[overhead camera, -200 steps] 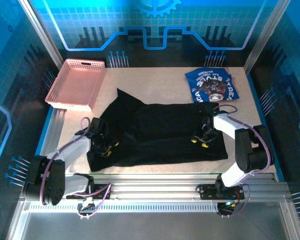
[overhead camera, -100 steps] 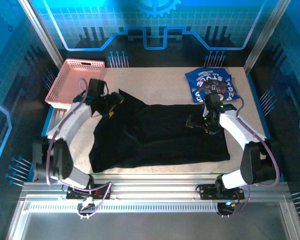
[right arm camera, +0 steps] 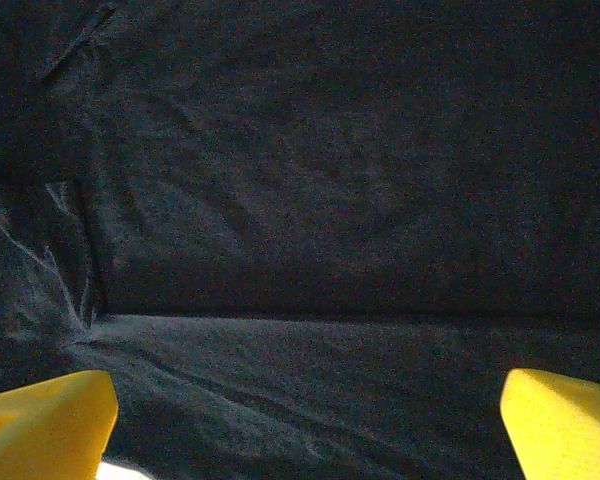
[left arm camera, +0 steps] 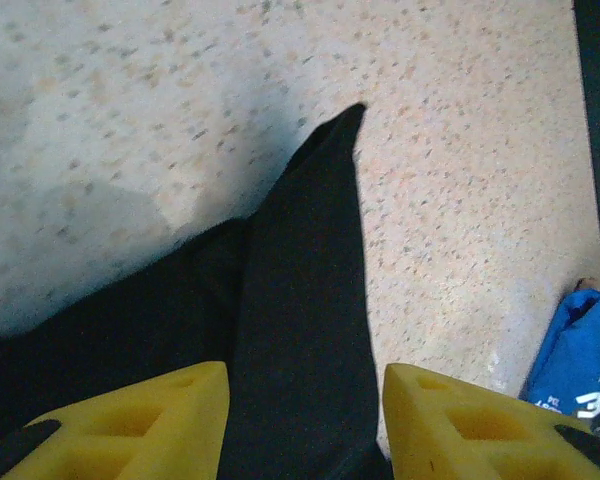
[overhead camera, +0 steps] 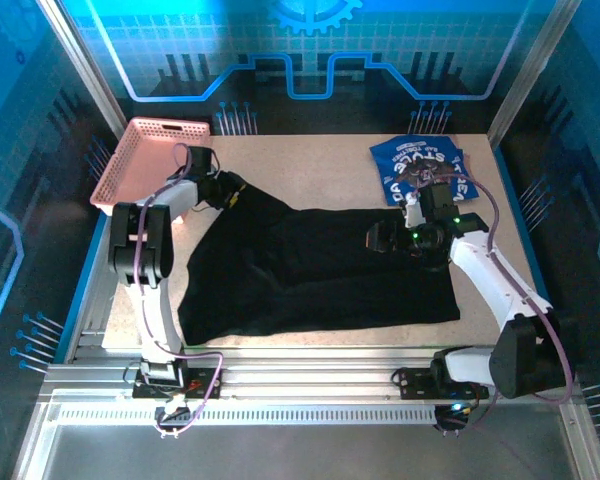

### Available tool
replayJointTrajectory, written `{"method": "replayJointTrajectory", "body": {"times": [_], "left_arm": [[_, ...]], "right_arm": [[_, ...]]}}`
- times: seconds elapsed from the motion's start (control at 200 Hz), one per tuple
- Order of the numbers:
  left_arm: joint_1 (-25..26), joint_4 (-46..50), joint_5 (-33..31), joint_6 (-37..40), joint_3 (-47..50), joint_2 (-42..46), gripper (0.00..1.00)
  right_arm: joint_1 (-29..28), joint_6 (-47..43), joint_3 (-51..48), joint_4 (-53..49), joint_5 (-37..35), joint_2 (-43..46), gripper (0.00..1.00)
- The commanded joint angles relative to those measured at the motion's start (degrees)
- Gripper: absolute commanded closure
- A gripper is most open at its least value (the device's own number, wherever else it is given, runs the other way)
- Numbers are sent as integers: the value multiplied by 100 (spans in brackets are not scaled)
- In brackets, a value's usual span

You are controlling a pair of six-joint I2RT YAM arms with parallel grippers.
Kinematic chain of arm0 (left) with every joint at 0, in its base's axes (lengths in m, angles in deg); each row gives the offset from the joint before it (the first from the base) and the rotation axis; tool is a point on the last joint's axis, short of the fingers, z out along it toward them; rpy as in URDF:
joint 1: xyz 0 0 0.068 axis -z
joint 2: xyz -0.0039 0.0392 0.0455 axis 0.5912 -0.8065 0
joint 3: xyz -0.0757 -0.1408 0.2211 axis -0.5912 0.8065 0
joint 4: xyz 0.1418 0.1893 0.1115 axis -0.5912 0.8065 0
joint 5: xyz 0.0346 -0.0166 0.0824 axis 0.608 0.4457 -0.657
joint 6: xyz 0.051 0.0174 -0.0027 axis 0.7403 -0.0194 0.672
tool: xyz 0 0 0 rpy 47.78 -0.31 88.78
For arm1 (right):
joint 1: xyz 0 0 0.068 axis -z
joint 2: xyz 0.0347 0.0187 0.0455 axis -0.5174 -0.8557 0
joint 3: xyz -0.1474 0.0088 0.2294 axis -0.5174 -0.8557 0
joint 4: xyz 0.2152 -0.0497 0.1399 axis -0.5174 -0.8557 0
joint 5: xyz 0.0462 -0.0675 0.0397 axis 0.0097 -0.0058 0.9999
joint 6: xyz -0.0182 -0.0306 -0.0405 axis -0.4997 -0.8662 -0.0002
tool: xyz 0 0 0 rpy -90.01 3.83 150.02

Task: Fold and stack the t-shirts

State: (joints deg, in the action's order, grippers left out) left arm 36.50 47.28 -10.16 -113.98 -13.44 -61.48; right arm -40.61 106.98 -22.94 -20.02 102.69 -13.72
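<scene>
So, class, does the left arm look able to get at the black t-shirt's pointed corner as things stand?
Probably yes: the left gripper hangs open over the black t-shirt, just short of its pointed corner; nothing lies on that cloth, and the pink basket sits aside.

pink lattice basket at far-left corner, table (beige, speckled)

White-and-black left arm and right arm, thin purple cables, yellow wedge-shaped fingertips.
</scene>
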Motion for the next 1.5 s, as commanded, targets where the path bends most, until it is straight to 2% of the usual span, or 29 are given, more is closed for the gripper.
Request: {"method": "replayJointTrajectory", "body": {"times": [0.0, 0.27, 0.575, 1.126, 1.286, 1.496], "left_arm": [[-34, -370, 115, 31, -238, -187, 56], [-52, -353, 38, 112, -357, -508, 60], [-78, -200, -220, 209, -341, -547, 60], [-89, 62, -166, 302, -1219, -1197, 66], [-73, 94, 15, 291, -1518, -1382, 80], [-87, 90, 137, 429, -1442, -1233, 100]], "right_arm": [[97, -124, -84, -191, 125, 192, 0], [279, -181, -116, -333, 142, 348, 0], [315, -181, -89, -396, 169, 407, 0], [328, -89, -192, -484, 25, 609, 0], [388, -25, -206, -451, -25, 593, 0], [542, 44, -202, -362, -78, 558, 0]]}}
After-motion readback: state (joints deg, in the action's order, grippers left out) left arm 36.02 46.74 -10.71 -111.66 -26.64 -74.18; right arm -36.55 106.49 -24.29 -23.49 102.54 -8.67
